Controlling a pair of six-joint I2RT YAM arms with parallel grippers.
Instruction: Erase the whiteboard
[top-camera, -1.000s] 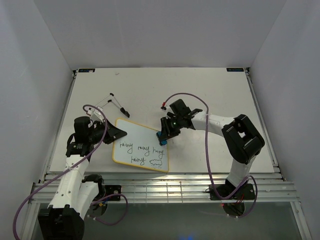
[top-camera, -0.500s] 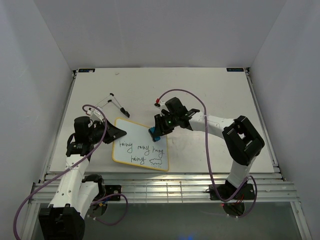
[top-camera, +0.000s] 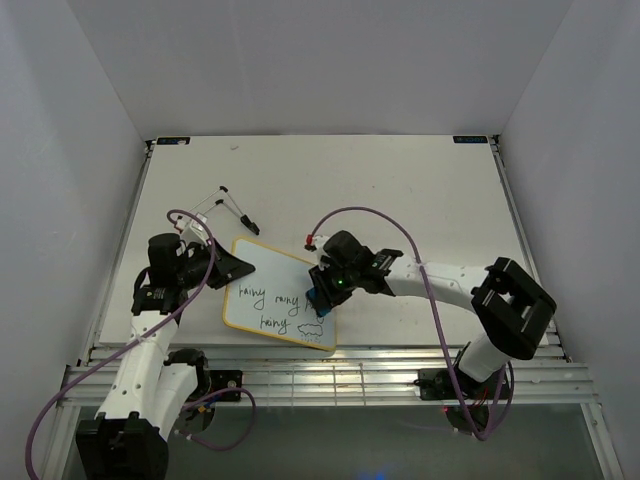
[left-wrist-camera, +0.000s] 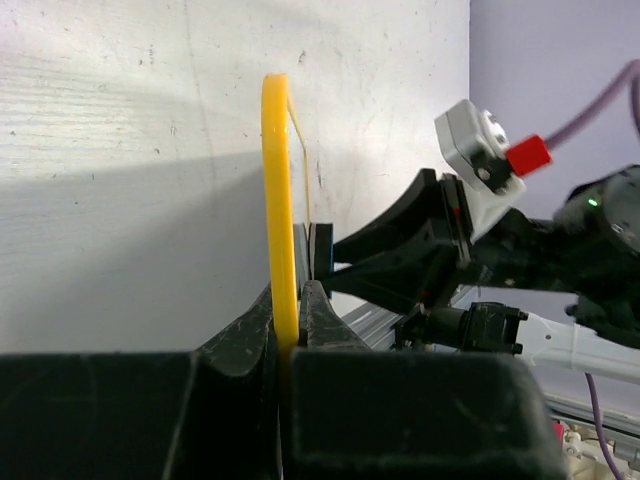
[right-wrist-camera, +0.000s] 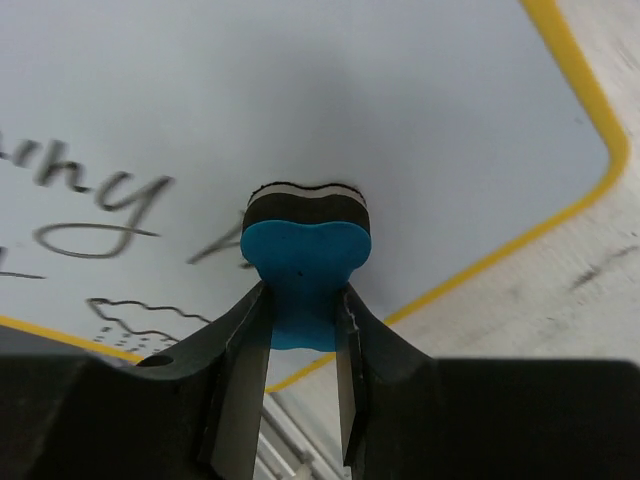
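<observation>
The whiteboard (top-camera: 272, 272), white with a thin yellow rim, lies near the table's front edge with black handwritten words (top-camera: 272, 299) on its near part. My left gripper (top-camera: 240, 266) is shut on the board's left rim, seen edge-on as a yellow strip (left-wrist-camera: 277, 200) in the left wrist view. My right gripper (top-camera: 322, 296) is shut on the blue eraser (right-wrist-camera: 304, 270), whose dark felt base presses on the board (right-wrist-camera: 330, 110) beside the writing (right-wrist-camera: 100, 200), near the board's right corner.
A black marker (top-camera: 248, 226) and a thin white wire stand (top-camera: 210, 205) lie on the table behind the board. The table's front edge and metal rails (top-camera: 330, 375) run just below the board. Purple cables loop over both arms.
My right gripper has moved with the eraser from the board's right edge leftward, then down toward the front, onto the written words. The board has shifted slightly. My left gripper has stayed put.
</observation>
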